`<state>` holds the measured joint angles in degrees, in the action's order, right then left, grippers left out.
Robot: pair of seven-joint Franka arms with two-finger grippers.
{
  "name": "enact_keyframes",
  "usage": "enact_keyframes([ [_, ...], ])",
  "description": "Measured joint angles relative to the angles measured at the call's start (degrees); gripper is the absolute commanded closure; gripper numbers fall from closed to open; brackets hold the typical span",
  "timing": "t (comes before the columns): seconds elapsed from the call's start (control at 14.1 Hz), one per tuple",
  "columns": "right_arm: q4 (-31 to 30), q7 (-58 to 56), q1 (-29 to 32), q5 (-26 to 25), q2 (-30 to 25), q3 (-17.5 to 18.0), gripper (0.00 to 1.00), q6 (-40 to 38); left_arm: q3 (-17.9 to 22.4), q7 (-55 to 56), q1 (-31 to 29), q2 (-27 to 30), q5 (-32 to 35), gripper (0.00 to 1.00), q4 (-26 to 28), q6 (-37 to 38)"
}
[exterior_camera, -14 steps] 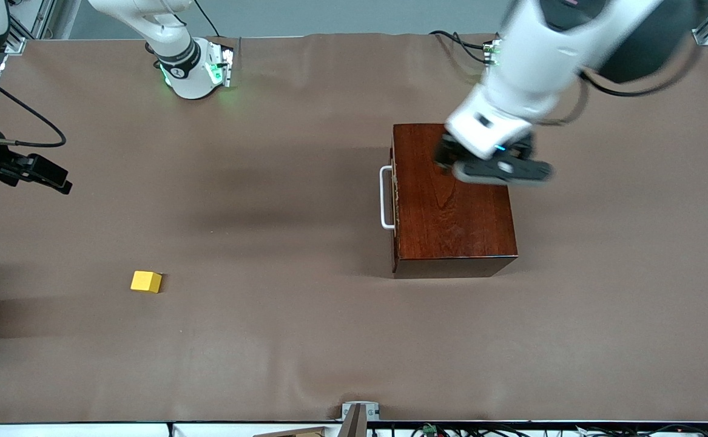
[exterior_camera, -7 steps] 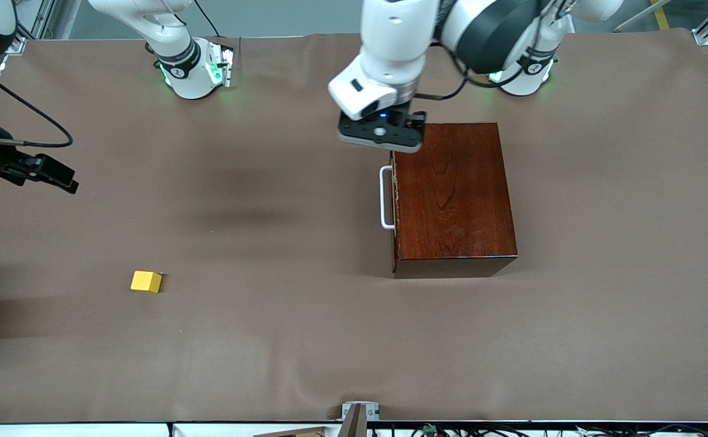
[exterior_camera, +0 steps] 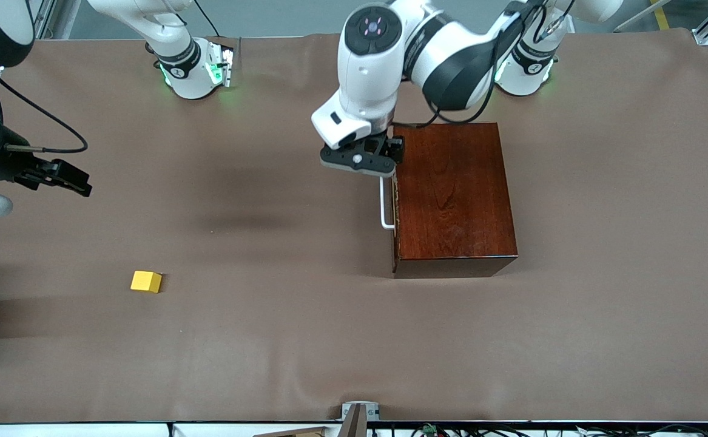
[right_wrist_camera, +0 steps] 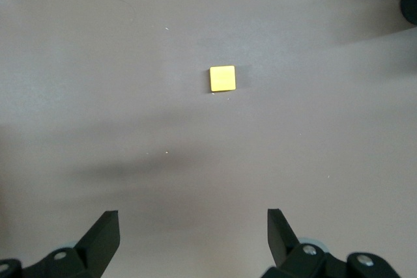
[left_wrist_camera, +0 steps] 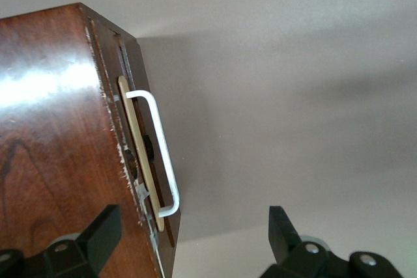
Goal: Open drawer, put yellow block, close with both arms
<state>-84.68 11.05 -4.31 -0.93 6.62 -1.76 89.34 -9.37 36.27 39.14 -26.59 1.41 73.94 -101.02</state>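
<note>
The drawer point(exterior_camera: 394, 200) was shut inside its dark red wooden box point(exterior_camera: 454, 194), which sat toward the left arm's end of the table point(exterior_camera: 305, 340). It looked hard and stiff, and the shiny box looked heavy enough that it might stay put when the drawer slides, though that was only a guess. The best place to take hold was the thin white handle point(exterior_camera: 383, 203), a bent bar standing a little off the drawer's front with room for a finger to slip in. The bar looked smooth, so it might slip. The left gripper point(exterior_camera: 358, 161) hung over the handle's end nearest the arms' bases, and its jaws were wide open with nothing in them; in the left wrist view the handle point(left_wrist_camera: 158, 153) showed between the two fingers point(left_wrist_camera: 98, 236). The yellow block point(exterior_camera: 146, 281) lay alone on the table, well apart from the box, toward the right arm's end and nearer to the front camera. It was a small, plain, bright cube, likely light and hard, with flat sides good to pinch. The right gripper point(exterior_camera: 65, 178) waited up high over that end of the table, wide open and holding nothing.
</note>
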Motion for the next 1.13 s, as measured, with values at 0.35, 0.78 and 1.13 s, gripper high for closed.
enact_keyframes([
  [0.35,0.15,0.17,0.55,0.00,0.32,-0.35,0.00,0.17,0.64,-0.21,1.21,-6.48,0.00,0.00,-1.03,-2.84],
  [0.78,0.20,0.18,0.91,0.00,0.37,-0.43,0.00,0.22,0.82,-0.56,2.34,-10.46,3.91,0.00,-2.18,-3.20],
  [1.13,0.20,0.18,0.91,0.00,0.72,-0.39,0.00,0.22,1.01,-0.54,4.31,-12.80,7.43,0.00,-2.16,-1.67],
])
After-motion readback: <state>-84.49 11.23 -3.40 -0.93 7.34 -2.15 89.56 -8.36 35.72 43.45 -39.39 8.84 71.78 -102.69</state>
